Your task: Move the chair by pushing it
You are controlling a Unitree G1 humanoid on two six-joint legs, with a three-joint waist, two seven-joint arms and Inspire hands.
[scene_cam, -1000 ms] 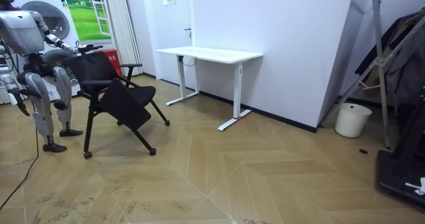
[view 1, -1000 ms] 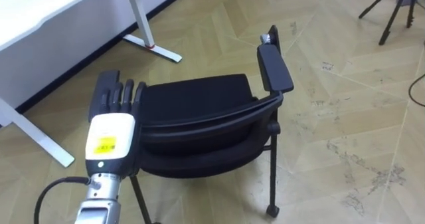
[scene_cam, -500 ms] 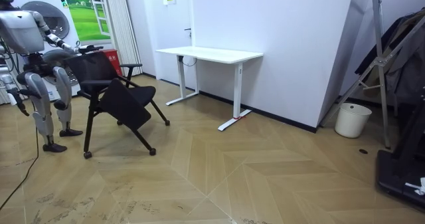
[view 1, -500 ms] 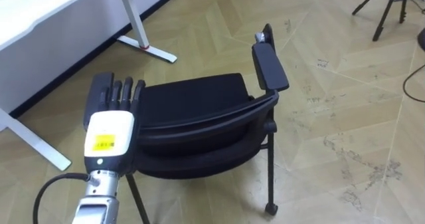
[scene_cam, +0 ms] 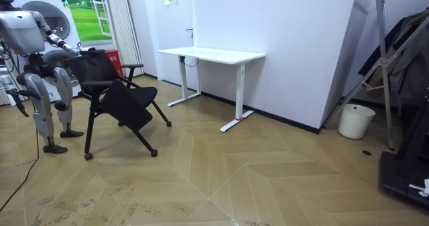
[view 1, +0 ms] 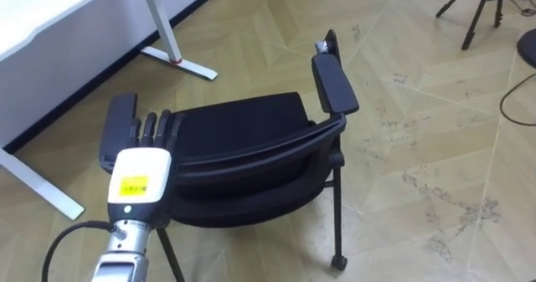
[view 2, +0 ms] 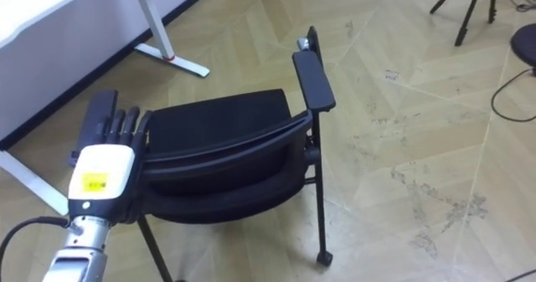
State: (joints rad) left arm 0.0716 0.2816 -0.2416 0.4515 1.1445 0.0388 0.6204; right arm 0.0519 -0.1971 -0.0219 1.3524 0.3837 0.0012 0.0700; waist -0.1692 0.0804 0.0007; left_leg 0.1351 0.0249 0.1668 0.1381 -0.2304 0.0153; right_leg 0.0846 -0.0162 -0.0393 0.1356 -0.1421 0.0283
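Left eye view: the robot's left hand (view 1: 138, 166) comes in from the lower left, its fingers straight and together, resting against the left end of the backrest of the black padded chair with armrests and castor legs (view 1: 243, 127). The fingertips lie just beside the chair's left armrest pad (view 1: 117, 130). The hand is not curled round anything. The chair's right armrest (view 1: 333, 83) stands out at the far right of the seat, and a small castor (view 1: 337, 263) sits on the floor at the near right.

The chair stands on a pale wooden herringbone floor (view 1: 419, 148), near the robot and apart from the white desk with white metal legs (view 1: 50, 23) at the far left. Black tripod legs (view 1: 481, 14) show at the far right.

In the room view the robot stands upright behind the chair at the room view's left, an arm stretched forward to the top of the backrest. The right hand (scene_cam: 15, 97) seems to hang low beside the body; whether it is open or closed I cannot tell. A white bucket (scene_cam: 355, 121) stands by the wall at the room view's right.
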